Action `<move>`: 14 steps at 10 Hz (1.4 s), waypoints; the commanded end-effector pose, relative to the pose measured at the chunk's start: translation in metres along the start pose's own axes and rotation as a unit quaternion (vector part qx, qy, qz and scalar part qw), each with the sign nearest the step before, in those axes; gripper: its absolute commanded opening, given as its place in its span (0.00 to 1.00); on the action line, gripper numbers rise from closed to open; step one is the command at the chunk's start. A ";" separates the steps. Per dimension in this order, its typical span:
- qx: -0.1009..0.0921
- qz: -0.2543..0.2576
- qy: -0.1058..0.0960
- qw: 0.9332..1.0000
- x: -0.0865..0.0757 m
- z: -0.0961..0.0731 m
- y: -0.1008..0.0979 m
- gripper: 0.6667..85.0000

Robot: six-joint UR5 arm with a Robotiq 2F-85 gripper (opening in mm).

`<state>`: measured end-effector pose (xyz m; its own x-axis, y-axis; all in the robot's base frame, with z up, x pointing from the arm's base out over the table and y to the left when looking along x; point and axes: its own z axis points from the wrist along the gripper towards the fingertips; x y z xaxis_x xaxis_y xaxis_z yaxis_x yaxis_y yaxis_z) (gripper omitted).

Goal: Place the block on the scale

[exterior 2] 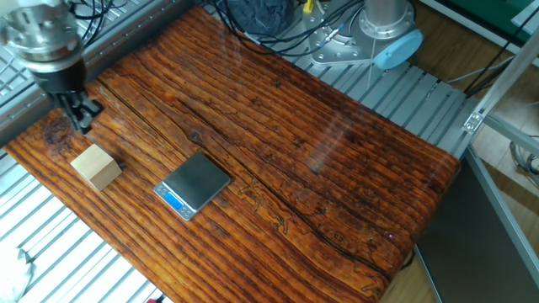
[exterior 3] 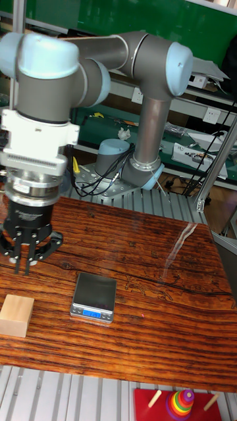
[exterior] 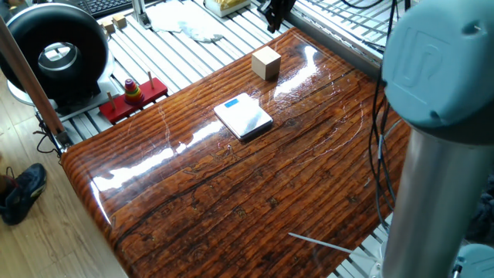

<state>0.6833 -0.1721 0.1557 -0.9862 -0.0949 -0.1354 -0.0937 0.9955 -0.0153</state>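
Note:
The block (exterior: 265,63) (exterior 2: 95,167) (exterior 3: 16,316), a plain tan wooden cube, rests on the wooden table near one end. The scale (exterior: 243,116) (exterior 2: 193,184) (exterior 3: 94,297), flat and square with a blue display strip, lies a short way from it with nothing on its plate. My gripper (exterior 2: 82,120) (exterior 3: 23,266) (exterior: 272,22) hangs over the table's corner beyond the block, apart from it. Its fingers point down, pressed close together and holding nothing.
A red base with coloured rings (exterior: 133,93) (exterior 3: 181,401) stands off the table's edge. A black round device (exterior: 58,54), a white cloth (exterior: 185,27) and a keyboard (exterior: 108,6) lie beyond. The arm's column (exterior: 440,154) fills the right foreground; its base (exterior 2: 383,25) has cables around it.

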 end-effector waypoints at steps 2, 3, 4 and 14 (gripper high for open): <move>-0.027 -0.001 0.006 1.000 -0.022 -0.001 -0.013 0.25; -0.029 0.002 0.006 1.000 -0.023 0.000 -0.012 0.27; -0.035 0.013 0.007 0.999 -0.023 0.002 -0.009 0.29; -0.041 0.041 0.062 0.996 -0.008 0.018 0.014 0.51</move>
<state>0.7017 -0.1627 0.1394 -0.9982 -0.0191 -0.0562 -0.0229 0.9974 0.0688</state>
